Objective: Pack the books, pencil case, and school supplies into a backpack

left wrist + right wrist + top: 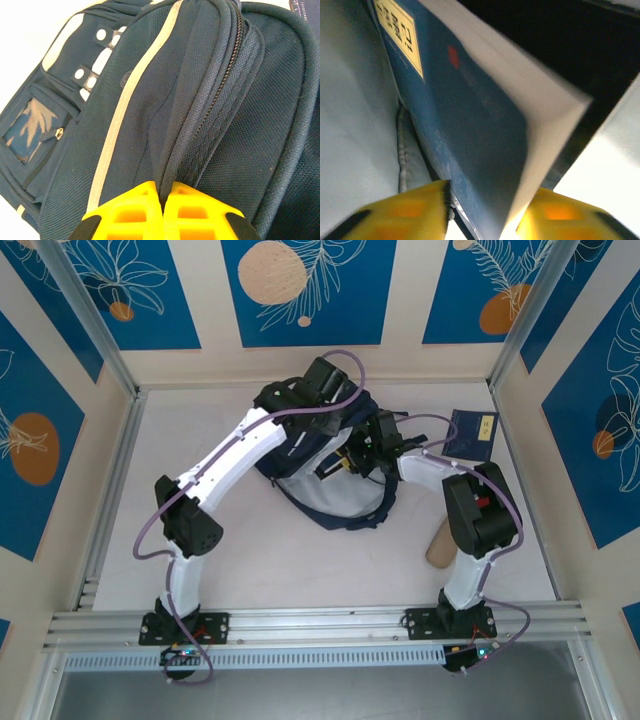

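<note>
The dark navy backpack [292, 458] lies mid-table with its mouth open and pale lining showing. My left gripper [162, 200] is shut on a fold of the backpack [210, 90] beside the zipper and holds that edge up; from above the left gripper [345, 400] sits over the bag's far rim. My right gripper [347, 462] reaches into the opening. Its yellow fingers [415, 210] stand apart around a blue book [470, 115] with a yellow label, which leans against the pale lining [355, 110]. A bright gap shows between the pages and the right finger. A second navy book [472, 432] lies at the right.
A tan cylindrical object [438, 545] lies on the table beside the right arm's elbow. Patterned blue walls close in the table on three sides, and a metal rail [320, 622] runs along the near edge.
</note>
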`<state>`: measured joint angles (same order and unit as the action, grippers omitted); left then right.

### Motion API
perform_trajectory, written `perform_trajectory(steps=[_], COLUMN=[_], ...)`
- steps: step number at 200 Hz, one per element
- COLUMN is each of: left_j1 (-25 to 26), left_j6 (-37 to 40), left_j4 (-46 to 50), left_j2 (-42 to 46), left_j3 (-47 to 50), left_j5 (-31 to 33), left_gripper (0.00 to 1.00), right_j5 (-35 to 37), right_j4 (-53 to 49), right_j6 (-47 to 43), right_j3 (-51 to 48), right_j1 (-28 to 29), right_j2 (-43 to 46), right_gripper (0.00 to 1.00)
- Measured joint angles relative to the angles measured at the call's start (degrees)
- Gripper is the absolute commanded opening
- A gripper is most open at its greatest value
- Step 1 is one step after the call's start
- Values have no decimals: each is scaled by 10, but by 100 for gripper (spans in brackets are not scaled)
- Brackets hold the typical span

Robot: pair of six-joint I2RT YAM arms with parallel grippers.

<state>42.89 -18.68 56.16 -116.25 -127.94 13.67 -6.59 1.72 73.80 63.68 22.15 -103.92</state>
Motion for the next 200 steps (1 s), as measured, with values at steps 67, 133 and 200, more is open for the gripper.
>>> perform_trajectory(steps=[67, 133, 200], left_j1=[-21, -52, -80], left_j6=[-14, -3, -27], left_j4=[-9, -65, -96], left_j2=[19, 107, 208], left_j3=[40, 240, 471], left_j5=[-12, 50, 82], left_gripper=[0, 0, 42], right_j5=[-4, 16, 84], right_j4=[-47, -181, -320], right_j6=[-28, -120, -242], right_j3=[-41, -129, -67], right_j1=[-2, -15, -155], right_j2=[76, 236, 230], right_gripper=[72, 75, 77])
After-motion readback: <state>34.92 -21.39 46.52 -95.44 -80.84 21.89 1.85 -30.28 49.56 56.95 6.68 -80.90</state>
